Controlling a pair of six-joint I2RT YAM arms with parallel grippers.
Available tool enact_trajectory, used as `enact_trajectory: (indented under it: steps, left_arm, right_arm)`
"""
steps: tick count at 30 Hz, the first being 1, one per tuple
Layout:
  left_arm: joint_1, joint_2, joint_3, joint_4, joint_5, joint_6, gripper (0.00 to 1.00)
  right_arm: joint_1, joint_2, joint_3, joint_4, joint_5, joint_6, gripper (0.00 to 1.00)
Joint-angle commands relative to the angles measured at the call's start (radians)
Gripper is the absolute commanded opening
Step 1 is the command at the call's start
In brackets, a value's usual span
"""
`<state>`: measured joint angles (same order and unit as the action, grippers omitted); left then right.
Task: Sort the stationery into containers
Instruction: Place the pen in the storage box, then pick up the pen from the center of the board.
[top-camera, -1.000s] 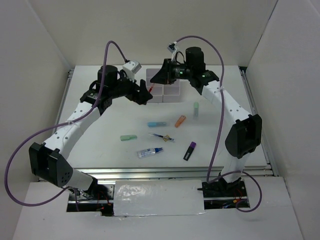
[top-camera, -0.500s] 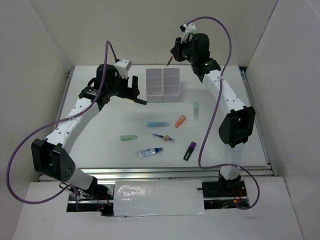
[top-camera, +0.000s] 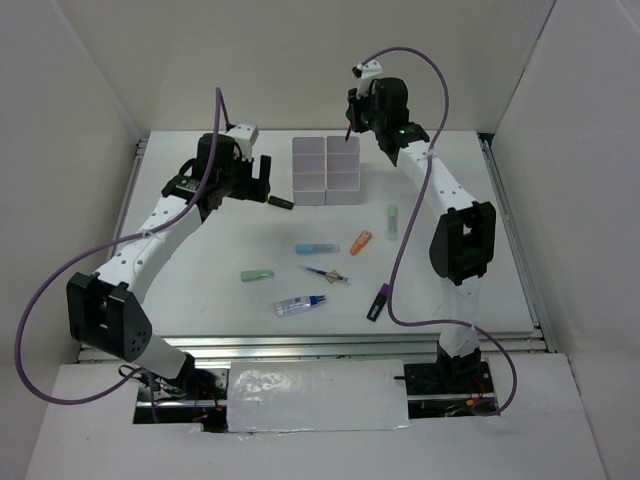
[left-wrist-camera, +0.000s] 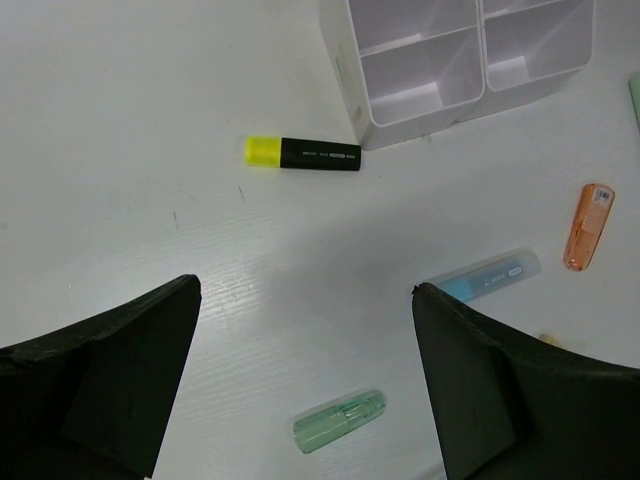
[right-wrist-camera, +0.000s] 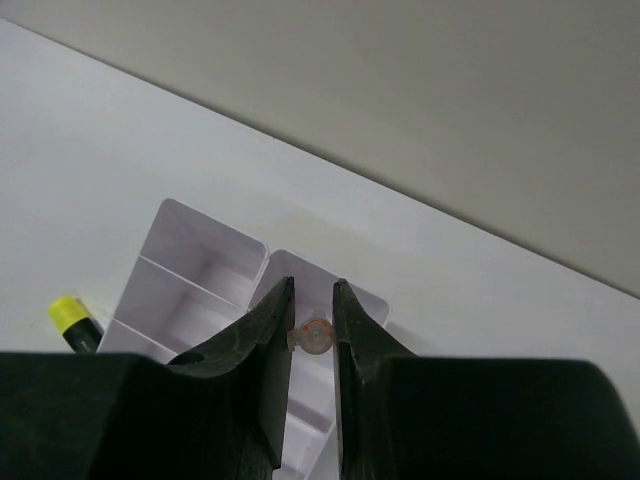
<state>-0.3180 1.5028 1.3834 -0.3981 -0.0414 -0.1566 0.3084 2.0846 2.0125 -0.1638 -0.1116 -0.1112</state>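
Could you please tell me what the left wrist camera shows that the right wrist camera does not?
Only the left wrist view: the open left gripper, with the orange marker, light-blue marker and green marker lying loose below it. Only the right wrist view: the right gripper shut on a thin reddish item seen end-on, over the white bins, plus the back wall. Both: the white bins and the yellow-black highlighter, lying outside them.
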Motion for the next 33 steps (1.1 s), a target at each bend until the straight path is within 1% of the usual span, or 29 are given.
enact_trajectory:
  steps: [1,3,6,7,8,9,11,12,13,14,15,16,17,18,20,21,22,23,24,29,33]
  left_arm:
    - [0.002,0.008,-0.006,0.025,0.032,0.023,0.99]
    - [0.0,0.019,-0.003,0.019,0.05,0.048,0.99]
    - [0.002,0.03,-0.001,0.005,0.151,0.113,0.99]
    - [0.002,0.03,-0.007,0.005,0.175,0.144,0.99]
    - [0.002,0.027,-0.014,0.005,0.199,0.144,0.99]
    - [0.002,0.024,-0.017,0.005,0.228,0.187,0.99]
    - [0.002,0.013,-0.036,-0.004,0.325,0.245,0.99]
    - [0.0,0.008,-0.046,-0.005,0.366,0.273,0.98]
    - [-0.001,0.002,-0.067,-0.005,0.443,0.322,0.96]
    - [-0.001,0.002,-0.076,-0.011,0.477,0.344,0.94]
    - [-0.007,0.0,-0.095,-0.015,0.506,0.386,0.89]
    - [-0.01,0.005,-0.101,-0.018,0.55,0.406,0.85]
    - [-0.015,0.01,-0.11,-0.027,0.566,0.425,0.81]
    - [-0.026,0.016,-0.119,-0.033,0.58,0.469,0.73]
    - [-0.038,0.034,-0.132,-0.044,0.607,0.518,0.67]
    - [-0.055,0.043,-0.138,-0.056,0.614,0.572,0.62]
    - [-0.064,0.063,-0.139,-0.065,0.617,0.604,0.6]
    - [-0.076,0.076,-0.141,-0.074,0.612,0.63,0.57]
    - [-0.101,0.089,-0.136,-0.087,0.606,0.675,0.56]
    - [-0.165,0.186,-0.112,-0.079,0.594,0.755,0.49]
    - [-0.21,0.258,-0.092,-0.076,0.58,0.795,0.48]
  right_arm:
    - [-0.011,0.026,0.051,0.066,0.018,-0.027,0.0]
    - [-0.011,0.032,0.035,0.058,0.013,-0.031,0.0]
    - [-0.015,0.049,0.016,0.058,-0.014,-0.048,0.0]
    - [-0.018,0.051,0.015,0.058,-0.017,-0.05,0.01]
    - [-0.02,0.055,0.014,0.058,-0.016,-0.051,0.02]
    - [-0.022,0.066,0.017,0.06,-0.023,-0.053,0.03]
    - [-0.026,0.074,0.023,0.061,-0.029,-0.058,0.12]
    - [-0.026,0.083,0.023,0.058,-0.04,-0.061,0.26]
    - [-0.026,0.087,0.028,0.053,-0.045,-0.062,0.34]
    - [-0.028,0.091,0.034,0.049,-0.051,-0.061,0.4]
    - [-0.028,0.092,0.038,0.038,-0.066,-0.061,0.49]
    - [-0.028,0.091,0.037,0.037,-0.071,-0.056,0.52]
    - [-0.029,0.085,0.038,0.033,-0.074,-0.051,0.55]
    - [-0.028,0.077,0.038,0.024,-0.08,-0.045,0.56]
    - [-0.031,0.043,0.032,0.012,-0.092,-0.027,0.56]
    - [-0.031,0.026,0.028,0.003,-0.1,-0.019,0.56]
    - [-0.035,0.008,0.019,-0.005,-0.123,0.005,0.56]
    - [-0.038,-0.03,-0.012,-0.009,-0.14,0.021,0.56]
    - [-0.049,-0.052,-0.029,-0.023,-0.157,0.034,0.56]
    - [-0.087,-0.234,-0.191,-0.062,-0.264,0.093,0.56]
    - [-0.133,-0.359,-0.303,-0.112,-0.329,0.097,0.56]
